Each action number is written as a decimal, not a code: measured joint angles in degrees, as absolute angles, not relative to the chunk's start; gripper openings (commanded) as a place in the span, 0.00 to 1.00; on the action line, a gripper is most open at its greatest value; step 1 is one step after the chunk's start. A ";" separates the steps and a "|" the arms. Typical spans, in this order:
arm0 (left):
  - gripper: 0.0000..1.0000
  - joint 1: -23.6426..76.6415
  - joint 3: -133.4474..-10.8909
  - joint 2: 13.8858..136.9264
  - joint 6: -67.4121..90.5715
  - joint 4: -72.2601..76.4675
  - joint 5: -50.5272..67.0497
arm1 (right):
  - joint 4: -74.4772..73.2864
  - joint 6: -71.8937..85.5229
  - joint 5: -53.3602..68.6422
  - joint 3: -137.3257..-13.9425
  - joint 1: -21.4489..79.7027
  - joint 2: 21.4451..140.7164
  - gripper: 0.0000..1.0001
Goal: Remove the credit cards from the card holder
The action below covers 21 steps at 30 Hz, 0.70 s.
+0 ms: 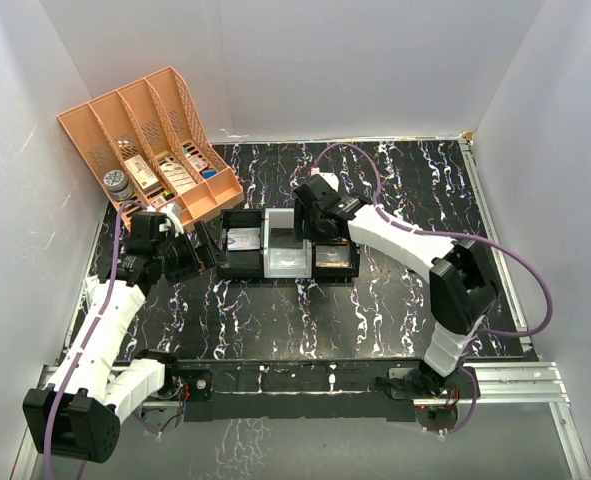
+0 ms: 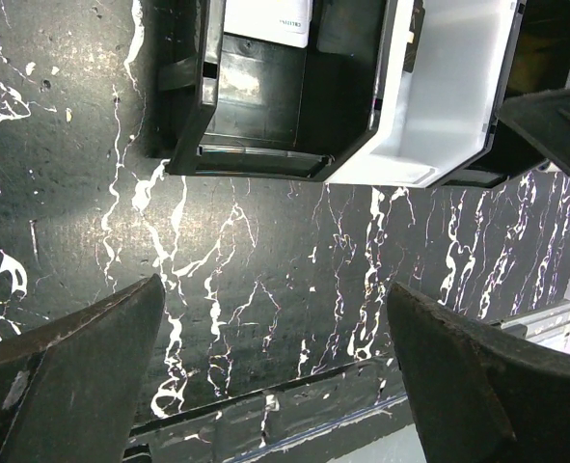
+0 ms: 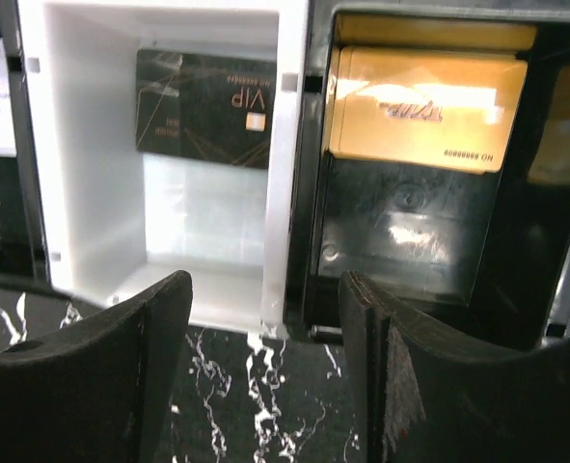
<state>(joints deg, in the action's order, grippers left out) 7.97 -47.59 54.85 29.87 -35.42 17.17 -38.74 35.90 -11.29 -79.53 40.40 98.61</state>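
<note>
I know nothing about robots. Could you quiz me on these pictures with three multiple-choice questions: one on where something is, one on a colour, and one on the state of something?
1. Where does the black VIP card lie?
A. in the white middle compartment
B. on the floor
C. on the back wall

2. What colour is the neighbouring card in the black compartment?
A. blue
B. green
C. gold

3. How is the right pincer?
A. shut on a card
B. open, holding nothing
C. out of sight

Answers:
1 A, since the right wrist view shows the card lying inside the white walls.
2 C, since its face is a shiny yellow-gold.
3 B, since its two fingers stand apart in front of the tray with only tabletop between them.
</note>
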 measured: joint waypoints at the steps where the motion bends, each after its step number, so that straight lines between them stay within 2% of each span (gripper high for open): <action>1: 0.99 7.97 -47.59 54.78 29.85 -35.44 17.15 | -38.92 36.05 -12.05 -80.25 40.40 99.66 0.56; 8: 0.99 7.94 -47.59 54.48 29.58 -36.32 16.14 | -40.73 36.32 -17.30 -86.30 40.40 106.76 0.53; 19: 0.99 7.92 -47.62 54.48 29.12 -37.04 15.70 | -42.48 36.36 -21.10 -89.17 39.77 111.11 0.24; 21: 0.99 7.92 -47.64 54.48 28.97 -37.39 15.68 | -42.44 35.99 -21.08 -89.17 39.16 111.11 0.21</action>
<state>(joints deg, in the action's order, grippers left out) 7.92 -47.64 54.48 28.97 -37.39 15.68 -42.44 35.99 -21.08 -89.17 39.16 111.11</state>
